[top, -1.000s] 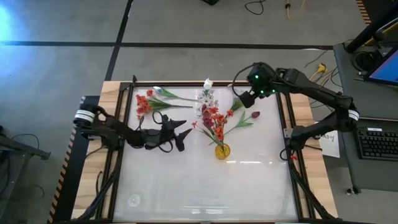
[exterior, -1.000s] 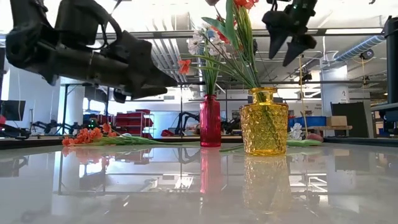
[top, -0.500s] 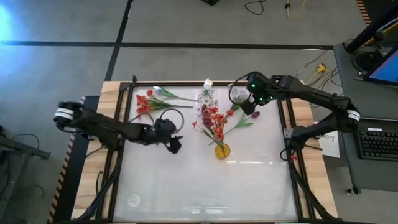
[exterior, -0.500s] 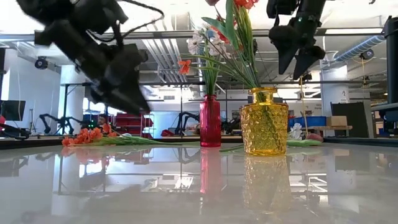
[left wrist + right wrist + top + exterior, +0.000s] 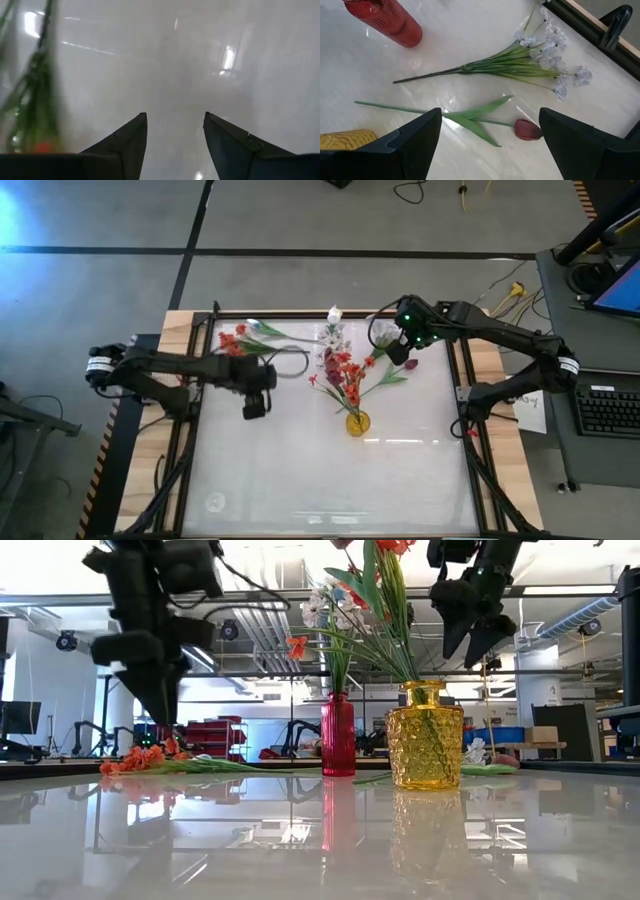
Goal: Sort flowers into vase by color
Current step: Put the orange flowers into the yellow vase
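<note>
The white table [image 5: 300,480] holds two vases near its centre: a yellow glass vase [image 5: 424,735] at about 6 o'clock from a slim red vase [image 5: 338,735], both already holding flowers whose leaves and red-orange blossoms [image 5: 347,372] spread out between the two arms. Those stems crowd the space at 9 o'clock from the right gripper [image 5: 397,352].

Loose flowers lie toward the far edge. At 11 o'clock from the centre, a red-orange blossom cluster [image 5: 229,346] and a white tulip [image 5: 254,328] rest flat on long green stems. At 2 o'clock, a dark red tulip [image 5: 527,129] lies on its side with its blossom pointing to the table's right rim, and just beyond it a white blossom spray [image 5: 555,60] fans out from a bundle of thin green stems.

The left gripper [image 5: 175,125] hangs above bare table at 5 o'clock from the red-orange cluster, its fingers parted with nothing between them. The right gripper hovers over the dark red tulip, its jaws spread wide and empty.
</note>
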